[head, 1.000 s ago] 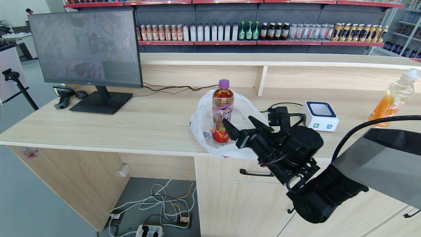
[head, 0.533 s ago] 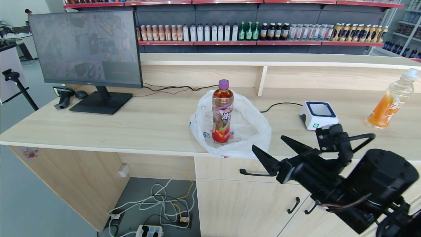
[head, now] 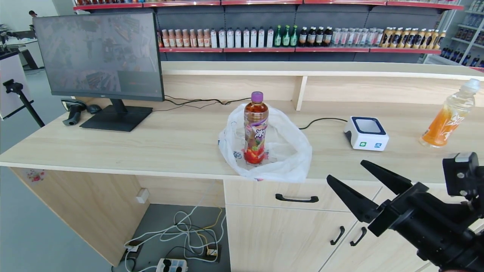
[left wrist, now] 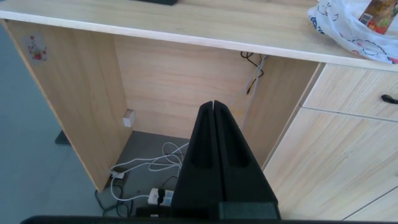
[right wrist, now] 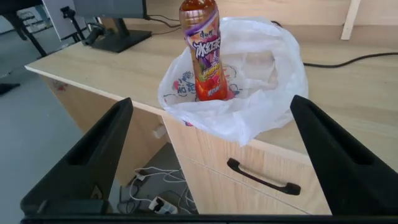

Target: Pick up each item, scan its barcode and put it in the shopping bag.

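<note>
- Right gripper (head: 346, 170) hangs spread and empty before the counter (head: 170, 139); our left gripper (left wrist: 213, 112) is pressed closed on nothing.
- One bottle (head: 256, 126) stands upright in the bag (head: 291, 155); we judge that item done.
- Farther off, our head view adds the scanner (head: 366, 133) and an orange bottle (head: 448, 117), not yet bagged.
- Our left wrist view adds cables (left wrist: 143, 168) under the counter.
</note>
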